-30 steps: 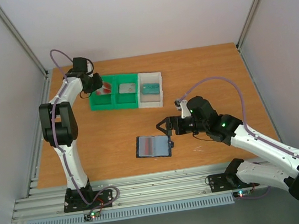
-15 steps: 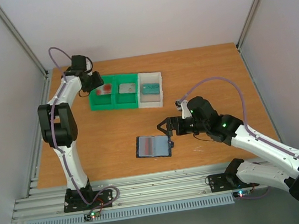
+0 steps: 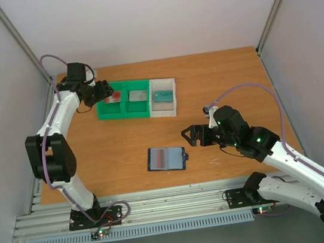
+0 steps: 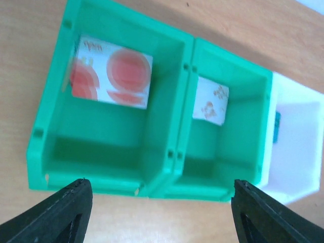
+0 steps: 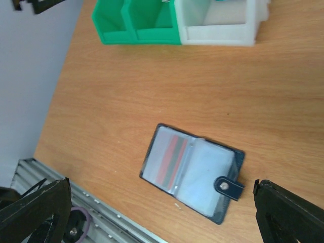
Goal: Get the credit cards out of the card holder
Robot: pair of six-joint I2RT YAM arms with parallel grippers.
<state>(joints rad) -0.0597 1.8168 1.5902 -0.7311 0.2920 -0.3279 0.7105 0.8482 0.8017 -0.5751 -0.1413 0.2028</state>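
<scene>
The card holder (image 3: pixel 166 158) lies open and flat on the table, showing blue-grey pockets; one pocket holds a card with a red and green stripe (image 5: pixel 172 159), and the snap tab (image 5: pixel 228 187) points right. A credit card with red round blotches (image 4: pixel 112 72) rests in the left green compartment (image 3: pixel 112 96). A second white card (image 4: pixel 210 99) sits in the middle compartment. My left gripper (image 4: pixel 162 188) hangs open above the tray's near wall, holding nothing. My right gripper (image 5: pixel 159 190) is open above the holder; in the top view it (image 3: pixel 192 136) sits just right of the holder.
The green-and-white compartment tray (image 3: pixel 138 108) stands at the back of the table; its white end compartment (image 4: pixel 298 142) holds a small teal object (image 3: pixel 161 95). A metal rail (image 5: pixel 101 217) runs along the table's near edge.
My left gripper opened and rose above the tray, leaving the blotched card in the left compartment. My right gripper shifted a little to the right, away from the holder.
</scene>
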